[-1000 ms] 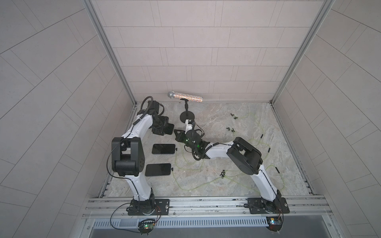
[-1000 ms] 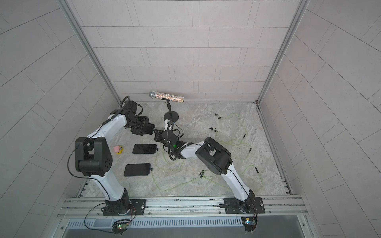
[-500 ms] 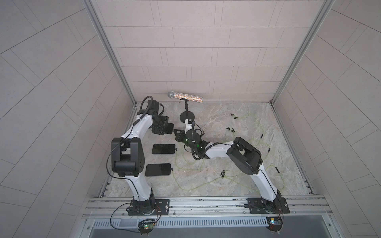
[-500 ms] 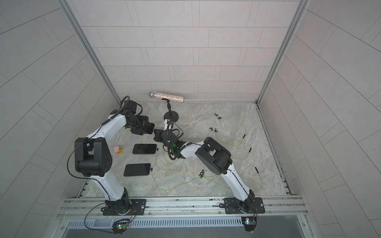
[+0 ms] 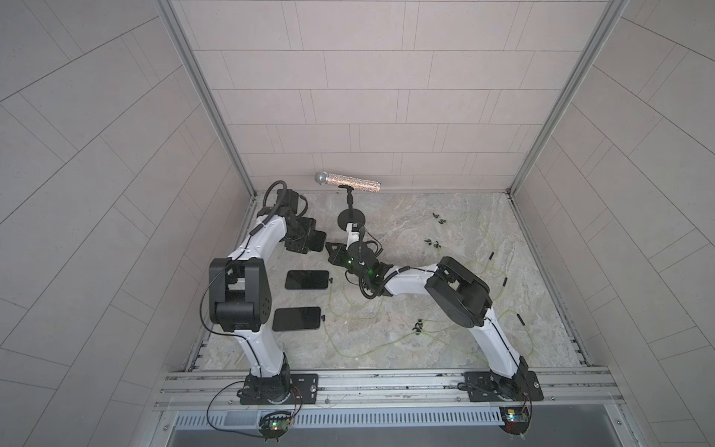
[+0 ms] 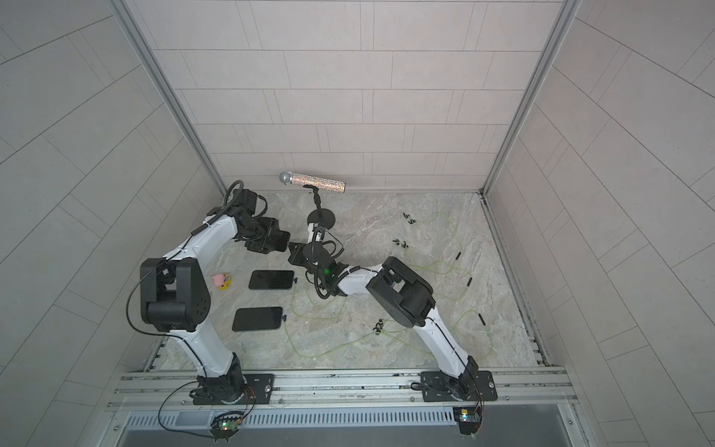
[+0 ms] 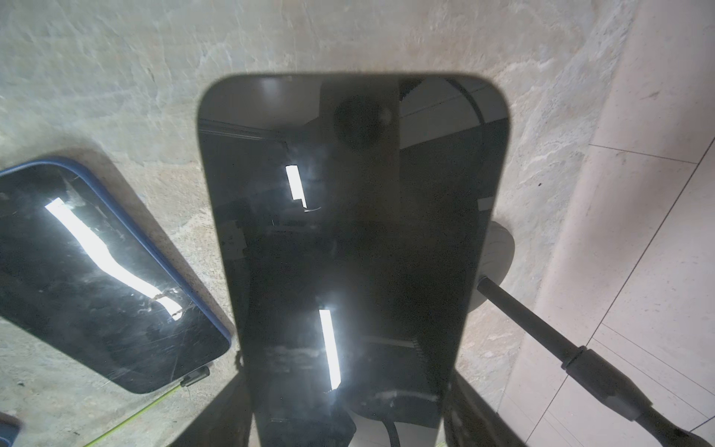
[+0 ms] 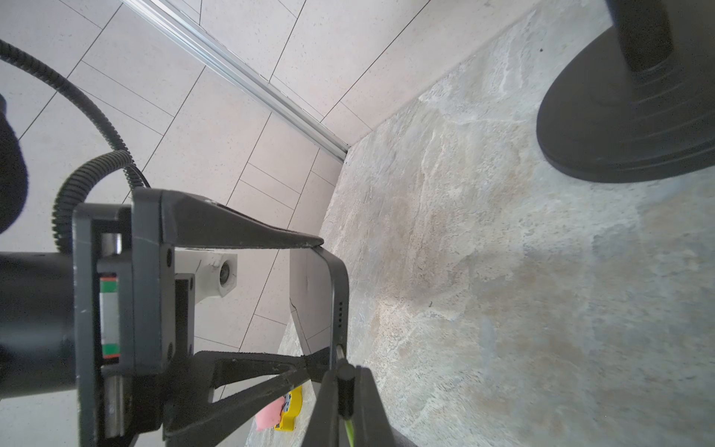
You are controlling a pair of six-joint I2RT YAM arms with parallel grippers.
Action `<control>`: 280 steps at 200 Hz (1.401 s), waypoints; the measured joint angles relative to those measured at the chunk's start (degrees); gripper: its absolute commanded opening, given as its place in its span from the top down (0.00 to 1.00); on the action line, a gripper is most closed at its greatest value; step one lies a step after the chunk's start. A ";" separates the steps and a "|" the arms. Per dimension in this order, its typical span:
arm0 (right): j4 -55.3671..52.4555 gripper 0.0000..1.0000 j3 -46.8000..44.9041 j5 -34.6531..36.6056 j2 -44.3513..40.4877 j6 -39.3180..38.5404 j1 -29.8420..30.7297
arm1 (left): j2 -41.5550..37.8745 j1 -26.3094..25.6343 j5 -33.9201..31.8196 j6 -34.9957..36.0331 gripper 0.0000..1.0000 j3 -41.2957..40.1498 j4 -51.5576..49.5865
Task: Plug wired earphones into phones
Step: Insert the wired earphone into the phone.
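Table [image 5: 425, 240]: marbled, pale cables of wired earphones [image 7: 133, 416] loose across it | flat phones [image 5: 307, 279]: two, lying near left arm, a plug at each one's end | left gripper [image 8: 315, 302]: jaws spread wide, clamping held phone [image 7: 348, 232] by its long sides, raised off table | right gripper [image 5: 330, 247]: pinched tight on plug [image 8: 345, 387], metal tip touching held phone's end edge.

I see one glossy black phone [image 7: 348, 232] lifted off the table at 10 o'clock. A black plug [image 8: 345, 383] has its metal tip against the phone's bottom edge. A blue-cased phone [image 5: 307, 279] lies flat at 9 o'clock and a third phone [image 5: 296, 318] at 8 o'clock. Each has a plug at its 3 o'clock end. A yellow-green cable [image 7: 135, 415] trails from the blue-cased one, and more sprawl from 3 to 6 o'clock.
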 measured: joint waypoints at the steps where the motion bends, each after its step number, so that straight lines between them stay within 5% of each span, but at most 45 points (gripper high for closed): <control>1: -0.02 1.00 0.02 -0.04 0.00 0.04 0.00 | 0.00 0.00 0.00 -0.02 0.39 0.00 0.02; 223: -13.22 1.00 7.06 -12.59 0.02 -4.00 -4.46 | -0.87 -2.58 -4.11 0.42 0.41 -0.02 2.56; 254: -13.40 0.84 6.97 -12.52 0.02 -4.37 -4.55 | -0.87 -2.67 -4.15 0.42 0.41 -0.04 2.64; 280: -13.22 0.52 5.25 -12.17 -0.57 -5.53 -4.44 | -0.87 -2.97 -2.16 0.35 0.42 -0.50 2.58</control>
